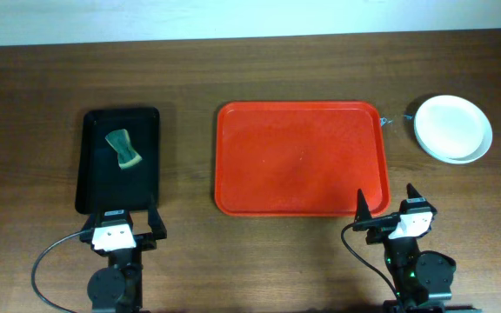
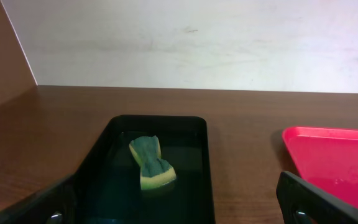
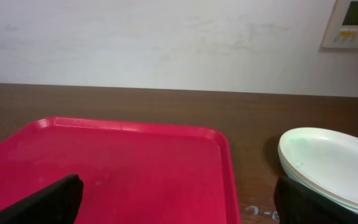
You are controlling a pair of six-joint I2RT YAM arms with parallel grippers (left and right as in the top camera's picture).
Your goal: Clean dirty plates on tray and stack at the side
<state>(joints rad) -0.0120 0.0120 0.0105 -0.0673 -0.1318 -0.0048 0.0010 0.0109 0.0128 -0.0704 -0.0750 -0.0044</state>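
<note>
The red tray (image 1: 300, 156) lies bare at the table's middle; it also shows in the right wrist view (image 3: 117, 168) and at the right edge of the left wrist view (image 2: 340, 162). The plates (image 1: 452, 128) stand in one stack on the table right of the tray, white on top, and the stack shows in the right wrist view (image 3: 331, 165). My left gripper (image 1: 120, 228) is open and empty near the front edge, below the black tray. My right gripper (image 1: 388, 211) is open and empty at the red tray's front right corner.
A narrow black tray (image 1: 118, 161) at the left holds a green and yellow sponge (image 1: 123, 149), seen also in the left wrist view (image 2: 150, 163). A pale wall runs behind the table's far edge.
</note>
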